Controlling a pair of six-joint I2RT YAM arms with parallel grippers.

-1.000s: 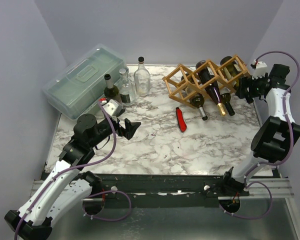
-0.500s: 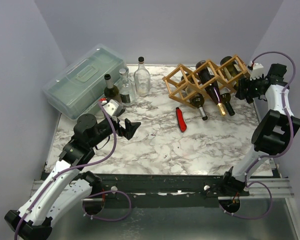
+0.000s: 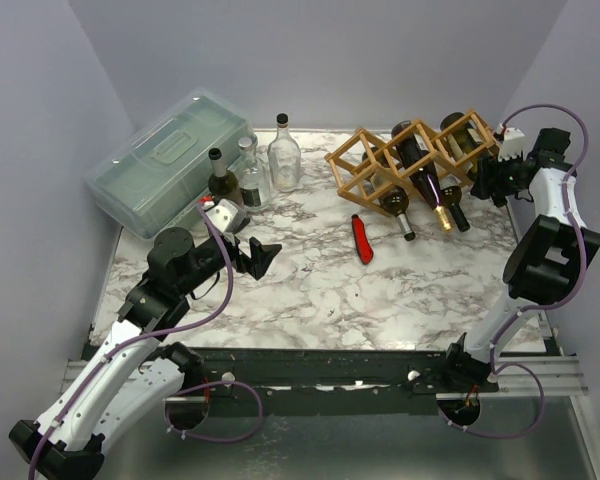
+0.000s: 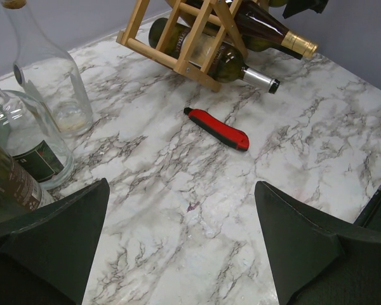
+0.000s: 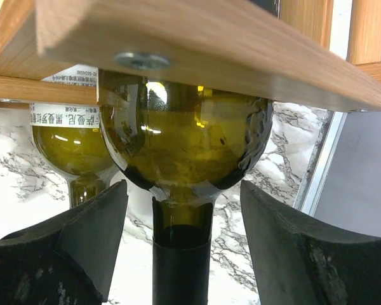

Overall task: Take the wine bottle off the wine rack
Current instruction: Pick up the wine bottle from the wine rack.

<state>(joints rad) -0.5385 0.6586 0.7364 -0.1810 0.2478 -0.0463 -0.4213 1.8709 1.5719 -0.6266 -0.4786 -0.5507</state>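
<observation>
**A marble counter between plain walls**

We see a white counter (image 3: 310, 290) veined in grey, closed in by a pale lilac-grey far wall (image 3: 310, 50), left wall (image 3: 30, 150) and right wall (image 3: 590, 70). A dark metal rail (image 3: 330, 362) runs along its near edge. The light is soft and even.

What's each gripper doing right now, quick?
Left gripper: open, empty.
Right gripper: open, straddling the neck of the wine bottle, not gripping.

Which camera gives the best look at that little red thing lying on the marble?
The left wrist view: the red tool lies mid-frame, close and unobstructed. The top view shows it whole but small, in front of the wine rack. The right wrist view misses it; a green bottle fills it.
</observation>
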